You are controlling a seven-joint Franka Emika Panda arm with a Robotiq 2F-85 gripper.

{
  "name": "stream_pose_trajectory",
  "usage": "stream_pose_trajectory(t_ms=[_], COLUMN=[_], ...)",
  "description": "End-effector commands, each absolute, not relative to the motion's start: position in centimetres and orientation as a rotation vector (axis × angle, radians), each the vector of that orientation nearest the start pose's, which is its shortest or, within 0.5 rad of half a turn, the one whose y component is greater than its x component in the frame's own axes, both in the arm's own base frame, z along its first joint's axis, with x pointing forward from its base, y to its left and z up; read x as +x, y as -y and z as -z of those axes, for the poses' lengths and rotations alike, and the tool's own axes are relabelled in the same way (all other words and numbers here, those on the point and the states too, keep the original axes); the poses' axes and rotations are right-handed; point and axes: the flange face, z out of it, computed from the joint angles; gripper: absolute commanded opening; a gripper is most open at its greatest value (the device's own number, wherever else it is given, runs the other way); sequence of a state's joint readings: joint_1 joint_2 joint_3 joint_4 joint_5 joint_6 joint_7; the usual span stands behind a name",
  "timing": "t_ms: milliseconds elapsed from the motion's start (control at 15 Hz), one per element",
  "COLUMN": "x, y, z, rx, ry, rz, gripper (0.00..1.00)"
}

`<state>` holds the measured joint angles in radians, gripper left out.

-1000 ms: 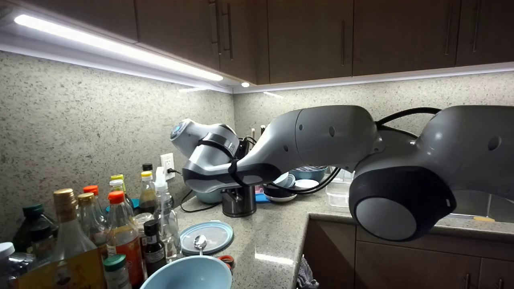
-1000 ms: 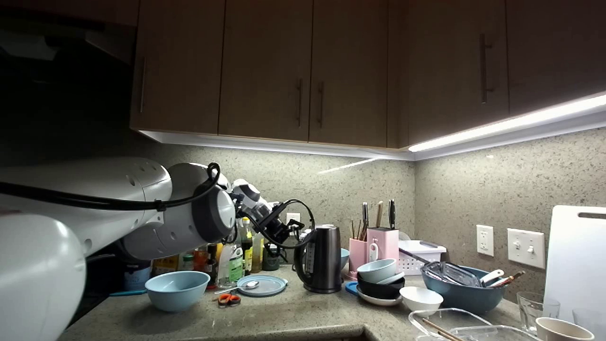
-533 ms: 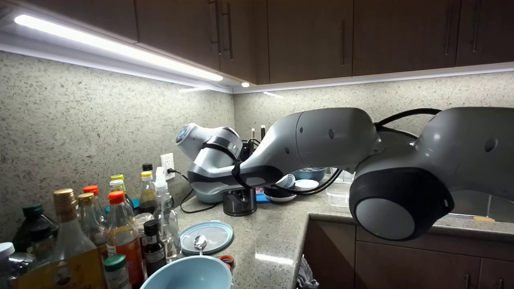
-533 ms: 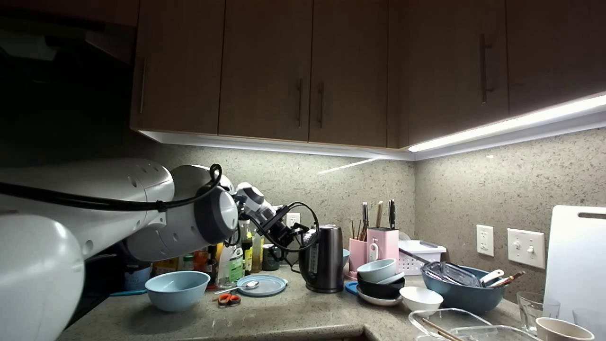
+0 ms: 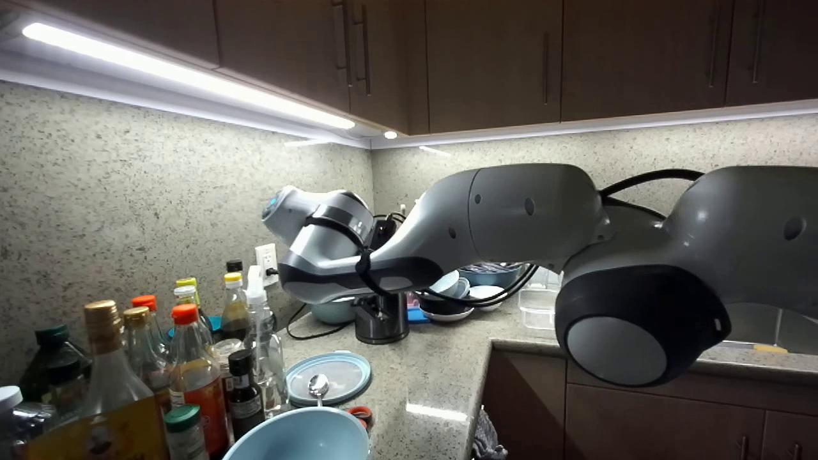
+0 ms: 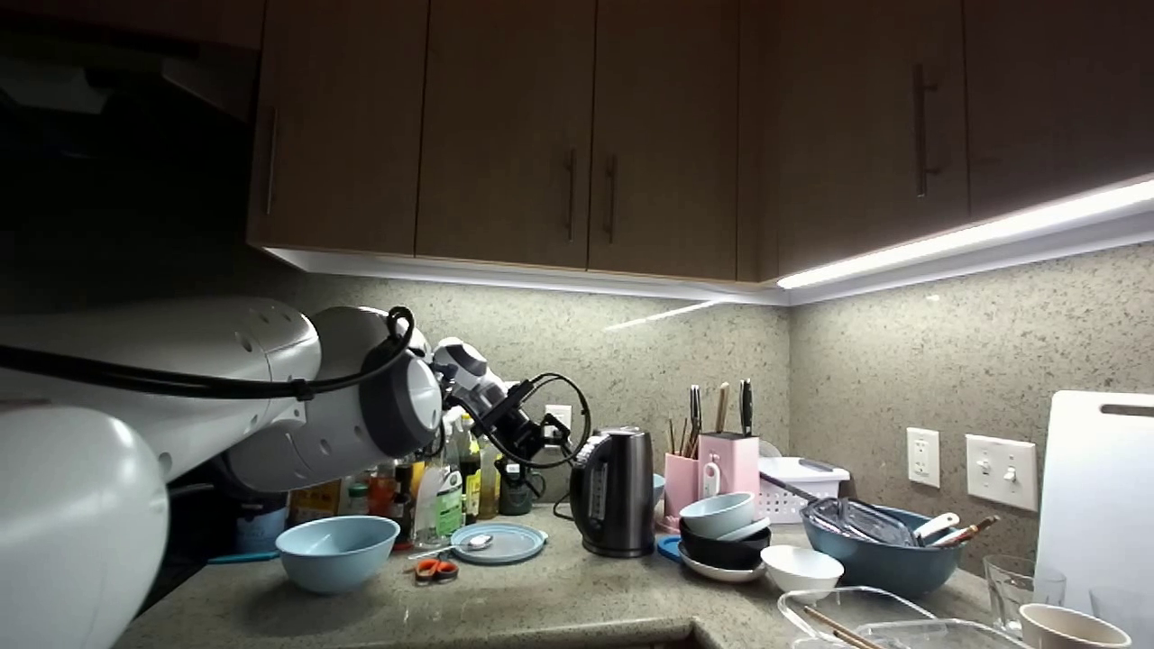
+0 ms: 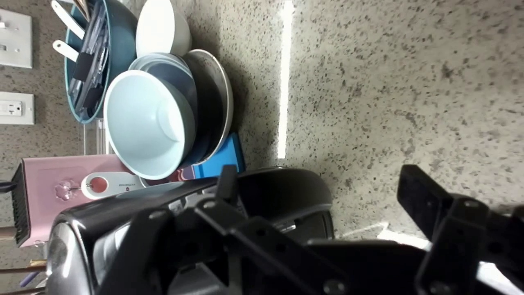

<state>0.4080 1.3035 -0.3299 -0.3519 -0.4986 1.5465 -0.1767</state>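
My gripper (image 7: pixel 320 182) is open and empty, its two black fingers wide apart in the wrist view. A dark metallic kettle (image 7: pixel 139 209) stands below it there. The kettle's curved black handle (image 7: pixel 286 190) shows between the fingers, beyond them. The left finger overlaps the kettle in this view; whether they touch cannot be told. In an exterior view the gripper (image 6: pixel 561 434) is beside the upper handle side of the kettle (image 6: pixel 622 491), which stands upright on the counter. In an exterior view the arm hides the gripper and the upper part of the kettle (image 5: pixel 382 322).
Stacked bowls (image 6: pixel 721 532), a pink knife block (image 6: pixel 730 469) and a blue basin (image 6: pixel 888 550) stand beyond the kettle. A blue lid with a spoon (image 6: pixel 499 543), orange scissors (image 6: pixel 435 570), a light blue bowl (image 6: pixel 338 552) and bottles (image 5: pixel 192 358) are on the near side. Cabinets (image 6: pixel 505 135) hang above.
The gripper first moved toward the kettle, and the kettle shifted and turned slightly. Now the gripper has drawn back and up a little, with the kettle standing as half a second ago.
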Motion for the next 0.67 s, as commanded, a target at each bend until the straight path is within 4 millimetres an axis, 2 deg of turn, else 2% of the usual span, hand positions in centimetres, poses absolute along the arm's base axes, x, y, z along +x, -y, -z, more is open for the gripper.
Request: stream_pose_trajectory(t_ms=[0,200,267,400,600], x=[74.2,72.1,72.9,72.2,72.3], y=[-22.5,-24.8,-24.4,-25.4,-25.1], z=[-35.3,-37.4,-36.0,-37.1,-37.1], rx=[2.329,2.374,2.325,2.339,2.342], ry=[-0.456,-0.298,-0.388,-0.343,-0.331], rz=[0.127,0.118,0.119,0.104,0.103], gripper=[1.00,1.00,1.00,1.00,1.00])
